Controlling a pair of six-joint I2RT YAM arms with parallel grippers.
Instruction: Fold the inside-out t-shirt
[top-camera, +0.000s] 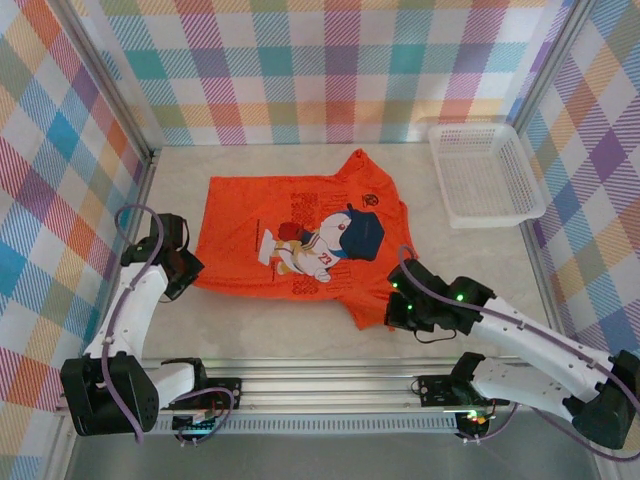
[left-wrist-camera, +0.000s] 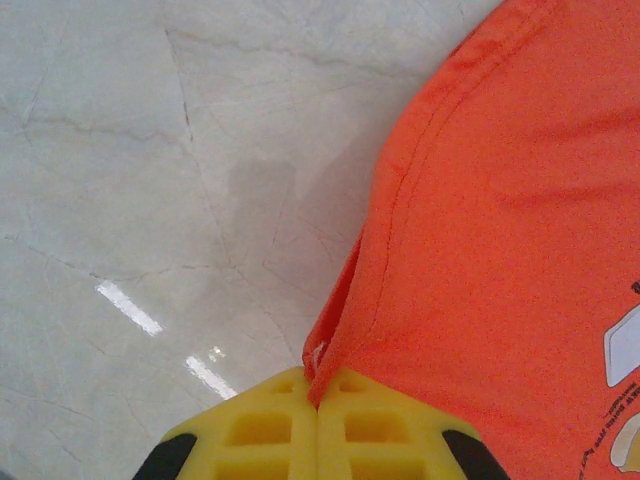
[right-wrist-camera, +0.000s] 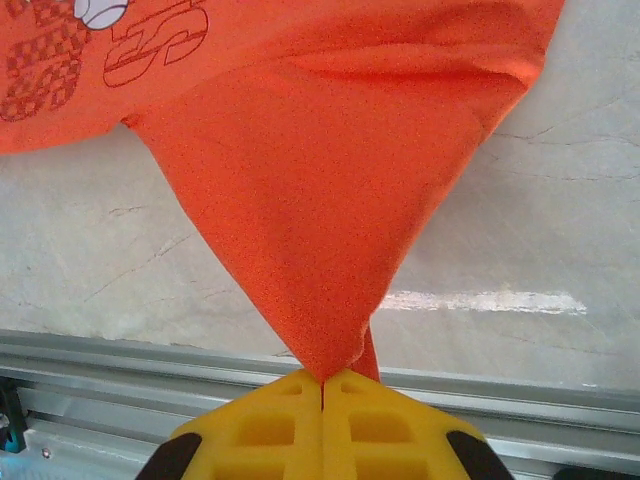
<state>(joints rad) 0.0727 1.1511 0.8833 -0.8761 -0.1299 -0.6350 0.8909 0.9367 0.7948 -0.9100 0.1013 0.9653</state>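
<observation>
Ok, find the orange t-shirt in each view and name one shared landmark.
Top external: t-shirt spread out in the centre.
Left wrist: t-shirt on the right side, edge pinched by the left gripper at bottom.
Right wrist: t-shirt across the top, tapering to a corner pinched by the right gripper.
Shared landmark: the pale marble table.

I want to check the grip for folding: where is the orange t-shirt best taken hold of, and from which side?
By its two near corners, coming from the near edge: the t-shirt lies spread flat, so only its edges offer a pinch. The left gripper has its jaws shut on the near-left corner, the right gripper on the near-right flap.
</observation>
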